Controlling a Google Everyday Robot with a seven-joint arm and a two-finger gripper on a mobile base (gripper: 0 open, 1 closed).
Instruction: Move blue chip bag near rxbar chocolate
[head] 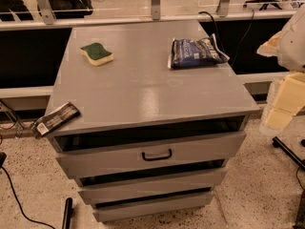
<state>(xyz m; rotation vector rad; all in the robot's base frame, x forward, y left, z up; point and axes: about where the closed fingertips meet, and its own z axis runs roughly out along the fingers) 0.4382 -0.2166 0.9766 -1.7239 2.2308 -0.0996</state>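
Rightward, gripper [280,109] beside cabinet [143,92]; top drawer [200,150] ajar

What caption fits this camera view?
Blue chip bag and sponge atop cabinet, rxbar chocolate overhanging front-left corner, gripper partly visible at right.

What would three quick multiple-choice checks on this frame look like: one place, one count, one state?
1. Where is the rxbar chocolate? A) front-left corner of the cabinet top B) back-right corner C) centre
2. How many items lie on the cabinet top? A) two B) three C) five
3. The blue chip bag is: A) lying flat, free B) standing upright C) gripped by the hand
Answers: 1 A, it overhangs the front-left edge. 2 B, bar, bag and sponge. 3 A, it lies flat at back right; the hand is partly in view, open at the right edge.
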